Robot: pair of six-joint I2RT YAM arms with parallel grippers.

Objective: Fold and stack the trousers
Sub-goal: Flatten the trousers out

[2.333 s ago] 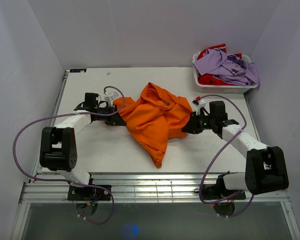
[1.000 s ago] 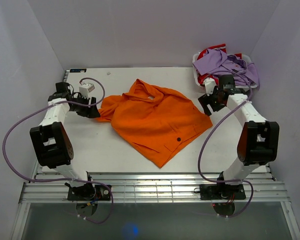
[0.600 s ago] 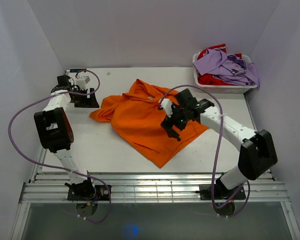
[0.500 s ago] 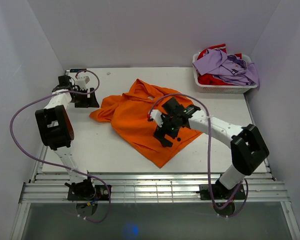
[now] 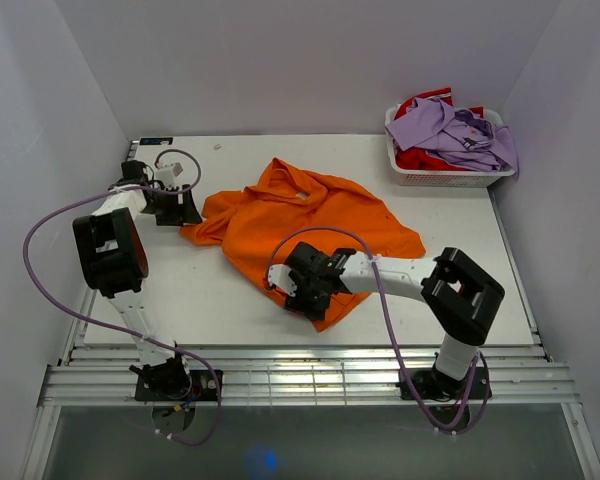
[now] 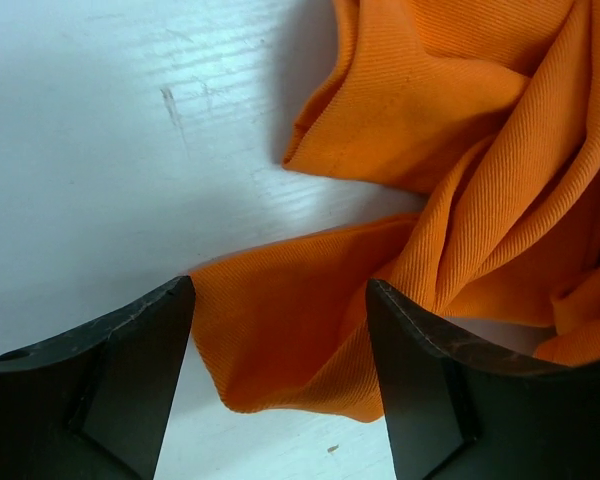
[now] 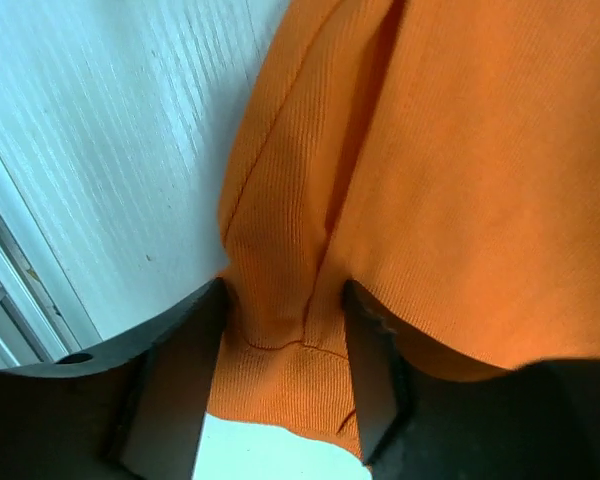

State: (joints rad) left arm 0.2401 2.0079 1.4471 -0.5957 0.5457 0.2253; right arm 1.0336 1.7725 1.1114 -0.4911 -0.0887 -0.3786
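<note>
- Nearest: found right gripper (image 5: 302,290) down at the near tip of the trousers (image 5: 310,225), fingers apart and astride a hemmed corner; no pinch made yet, by the wrist view.
- Judged soft, light, limp cloth with a fine rib: likely to sag and bunch when lifted, unlikely to slide out of a firm pinch, nothing fragile about it.
- Best taken at a hem, corner or waistband, one edge per arm, and drawn flat before any fold.
- Mid-table: logged the trousers as a rumpled heap on the white table (image 5: 180,290), legs not sorted out, spreading from the near tip toward the far centre.
- Worth watching: purple cable (image 5: 320,233) arcing over the cloth beside the right arm; possible snag.
- Far left: noted left gripper (image 6: 280,290) with fingers wide apart, a pointed fold of orange cloth lying flat between them, not gripped.
- Far right corner: basket (image 5: 445,180) holding lilac shirt (image 5: 450,130) and red garment (image 5: 417,158), well apart from the trousers; nothing in the way there.
</note>
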